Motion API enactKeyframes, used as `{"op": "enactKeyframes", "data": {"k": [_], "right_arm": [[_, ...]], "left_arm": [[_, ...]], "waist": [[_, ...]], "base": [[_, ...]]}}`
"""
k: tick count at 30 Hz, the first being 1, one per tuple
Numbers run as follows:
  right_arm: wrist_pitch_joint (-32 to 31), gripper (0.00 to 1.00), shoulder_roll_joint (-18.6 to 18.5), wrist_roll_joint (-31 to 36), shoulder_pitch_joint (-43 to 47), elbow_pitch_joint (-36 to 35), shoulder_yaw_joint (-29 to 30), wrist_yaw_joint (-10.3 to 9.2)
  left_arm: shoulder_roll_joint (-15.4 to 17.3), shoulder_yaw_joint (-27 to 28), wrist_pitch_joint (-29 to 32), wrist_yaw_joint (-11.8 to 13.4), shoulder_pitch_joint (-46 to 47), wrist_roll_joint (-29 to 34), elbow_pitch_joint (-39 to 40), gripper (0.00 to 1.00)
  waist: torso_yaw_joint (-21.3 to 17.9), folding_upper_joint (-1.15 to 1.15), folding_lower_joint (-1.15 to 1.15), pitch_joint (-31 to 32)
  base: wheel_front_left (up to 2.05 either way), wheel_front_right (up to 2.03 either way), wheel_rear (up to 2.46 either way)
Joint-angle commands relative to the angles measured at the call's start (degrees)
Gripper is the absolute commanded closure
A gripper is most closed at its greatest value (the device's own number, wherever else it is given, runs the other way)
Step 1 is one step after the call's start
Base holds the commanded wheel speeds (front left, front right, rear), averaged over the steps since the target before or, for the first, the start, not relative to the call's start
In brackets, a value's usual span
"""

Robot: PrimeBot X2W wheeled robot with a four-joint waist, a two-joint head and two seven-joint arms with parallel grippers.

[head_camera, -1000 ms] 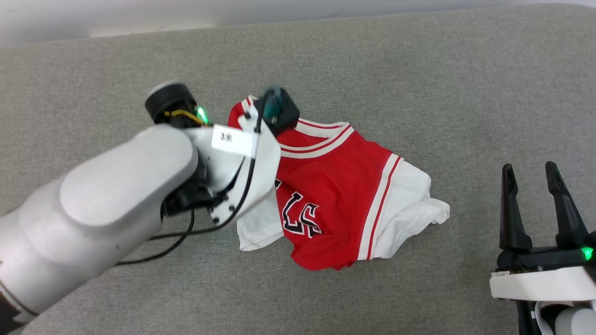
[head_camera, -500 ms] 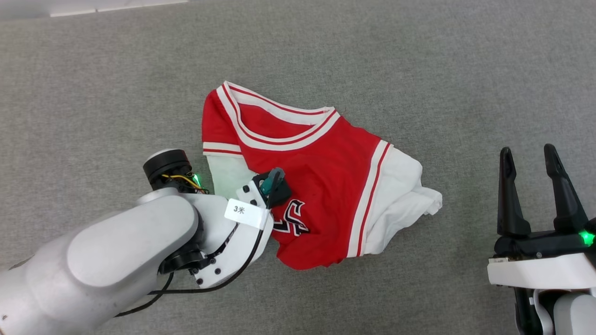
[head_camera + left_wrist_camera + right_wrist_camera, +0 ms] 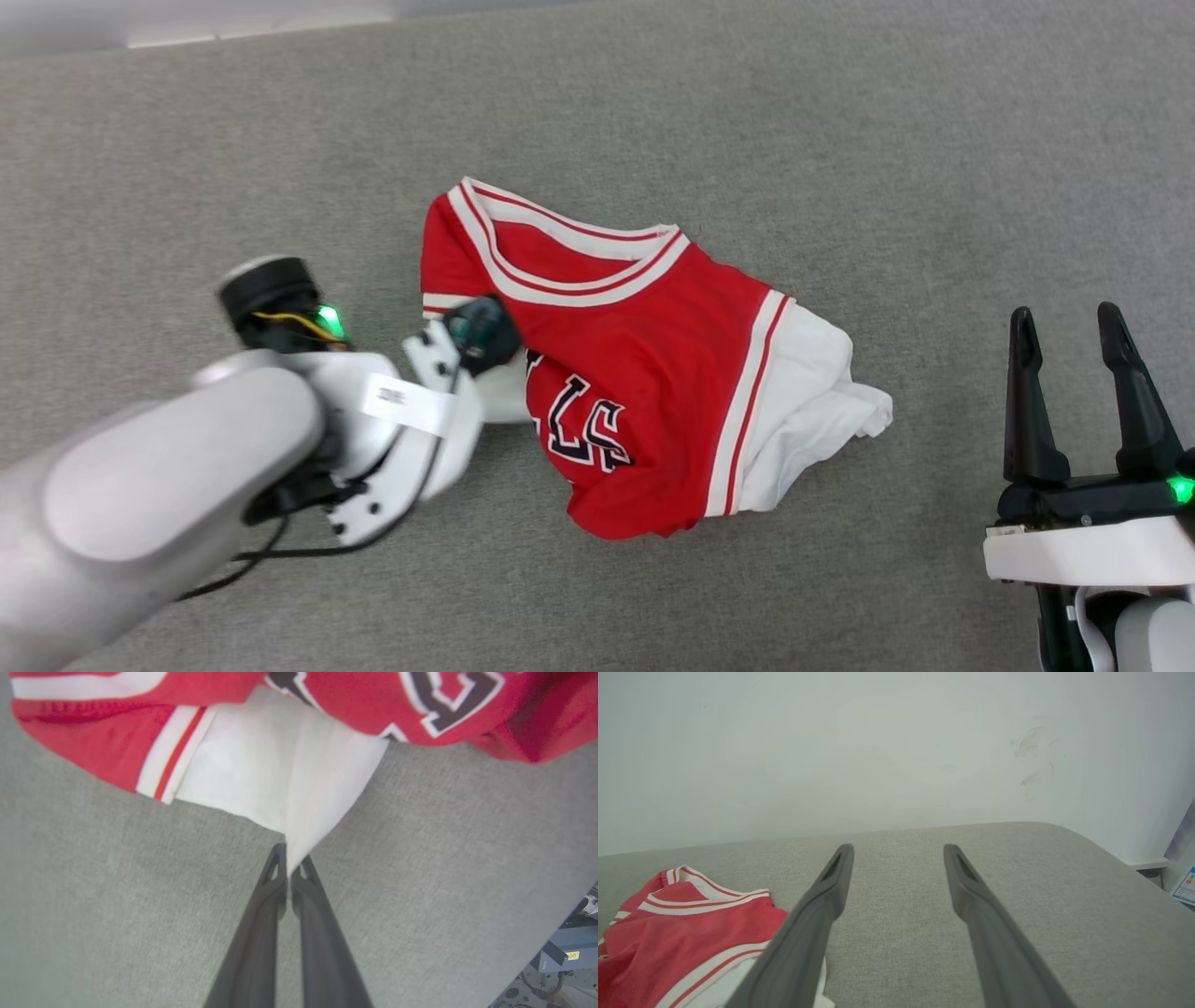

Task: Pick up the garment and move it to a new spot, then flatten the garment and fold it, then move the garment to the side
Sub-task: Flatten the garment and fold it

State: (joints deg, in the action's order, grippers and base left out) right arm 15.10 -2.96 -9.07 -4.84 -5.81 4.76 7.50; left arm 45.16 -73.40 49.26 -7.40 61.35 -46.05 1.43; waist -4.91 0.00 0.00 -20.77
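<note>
The garment [image 3: 644, 373], a red jersey with white sleeves and black lettering, lies crumpled in the middle of the grey surface. In the left wrist view my left gripper [image 3: 290, 870] is shut on the tip of the garment's white sleeve [image 3: 285, 779], which is pulled into a point between the fingers. From the head, the left arm's wrist [image 3: 476, 341] covers that sleeve at the garment's left edge. My right gripper [image 3: 1074, 327] stands open at the lower right, apart from the garment. The right wrist view has its fingers [image 3: 822, 905] spread over bare fabric, with the garment [image 3: 682, 933] at lower left.
The grey upholstered surface [image 3: 840, 140] stretches around the garment on all sides. Its far edge meets a pale wall [image 3: 878, 742], and it rounds off at the right [image 3: 1087, 840]. Some equipment on the floor [image 3: 570, 947] shows past the surface's edge.
My left arm has swung back to the garment's left edge and its gripper has shut on the white sleeve. The head camera shifted. The right gripper stayed open in place.
</note>
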Motion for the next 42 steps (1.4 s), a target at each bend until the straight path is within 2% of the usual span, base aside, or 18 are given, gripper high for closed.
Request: {"op": "enactKeyframes", "data": {"k": [1, 8, 11, 13, 14, 15, 17, 19, 26, 27, 32, 37, 40, 42], "right_arm": [[0.09, 0.0, 0.17, 0.0, 0.27, -0.04, 0.03, -0.02], [0.09, 0.0, 0.17, 0.52, 1.09, -0.27, -0.16, -0.02], [0.09, 0.0, 0.17, 0.79, 1.53, -0.31, -0.26, -0.02], [0.09, 0.0, 0.17, 0.88, 1.77, -0.24, -0.07, -0.02], [0.09, 0.0, 0.17, 0.97, 1.97, -0.16, 0.04, -0.02], [0.09, 0.0, 0.17, 1.07, 2.3, -0.05, 0.1, -0.02], [0.09, 0.0, 0.17, 1.29, 2.73, 0.14, 0.3, -0.02], [0.09, 0.0, 0.17, 1.63, 3.02, 0.07, 0.62, -0.02], [0.09, 0.0, 0.15, 3.82, 3.85, -1.44, 2.31, -0.02], [0.09, 0.0, 0.15, 3.82, 3.85, -1.44, 2.31, -0.02], [0.09, 0.0, 0.12, 7.6, 0.89, -3.91, 2.84, -0.02], [0.09, 0.0, -4.73, 8.95, -4.15, -3.81, 2.06, -0.02], [0.09, 0.0, -9.97, 7.48, -7.83, -1.22, -0.45, -0.02], [0.09, 0.0, -14.0, 5.98, -10.37, 1.49, -2.8, -0.02]], "left_arm": [[1.16, -0.09, -0.65, 0.03, -0.17, 0.12, -0.68, 1.0], [8.01, 0.0, -2.73, 0.03, -3.35, 0.32, -8.53, 1.0], [8.85, -0.05, -4.76, 0.03, -5.34, -0.81, -13.4, 1.0], [8.24, -0.03, -7.28, 0.03, -6.48, -2.38, -16.48, 1.0], [7.63, 0.12, -8.85, 0.03, -7.04, -3.08, -18.02, 0.8], [6.99, 0.25, -10.6, 0.04, -7.42, -3.17, -19.03, 0.0], [5.97, 1.27, -14.52, 0.12, -8.06, -4.06, -21.03, 0.0], [4.93, 2.74, -18.86, 1.21, -8.85, -4.5, -22.06, 0.0], [5.31, 7.62, -35.23, 6.19, -12.6, -4.63, -20.93, 0.0], [5.31, 7.62, -35.23, 6.19, -12.6, -4.63, -20.93, 0.0], [6.6, 10.75, -43.75, 11.16, -15.22, -4.83, -17.99, 0.0], [6.93, 14.72, -53.25, 17.41, -19.09, -6.39, -14.53, 0.0], [6.28, 17.76, -60.44, 22.28, -22.56, -7.4, -12.8, 0.0], [5.42, 19.54, -63.09, 25.46, -25.25, -7.23, -11.63, 0.0]], "waist": [[0.89, 0.0, 0.0, 1.07], [1.16, 0.0, 0.0, 2.16], [0.8, 0.0, 0.0, 2.2], [0.8, 0.0, 0.0, 2.4], [0.87, 0.0, 0.0, 2.61], [0.96, 0.0, 0.0, 2.94], [1.23, 0.0, 0.0, 3.83], [1.57, 0.0, 0.0, 5.11], [3.89, 0.0, 0.0, 9.12], [3.89, 0.0, 0.0, 9.12], [4.95, 0.0, 0.0, 10.5], [5.64, 0.0, 0.0, 10.78], [5.86, 0.0, 0.0, 10.72], [6.01, 0.0, 0.0, 10.68]], "base": [[0.0, 0.0, 0.0], [0.0, 0.0, 0.0], [0.0, 0.0, 0.0], [0.0, 0.0, 0.0], [0.0, 0.0, 0.0], [0.0, 0.0, 0.0], [0.0, 0.0, 0.0], [0.0, 0.0, 0.0], [0.0, 0.0, 0.0], [0.0, 0.0, 0.0], [0.0, 0.0, 0.0], [0.0, 0.0, 0.0], [0.0, 0.0, 0.0], [0.0, 0.0, 0.0]]}}
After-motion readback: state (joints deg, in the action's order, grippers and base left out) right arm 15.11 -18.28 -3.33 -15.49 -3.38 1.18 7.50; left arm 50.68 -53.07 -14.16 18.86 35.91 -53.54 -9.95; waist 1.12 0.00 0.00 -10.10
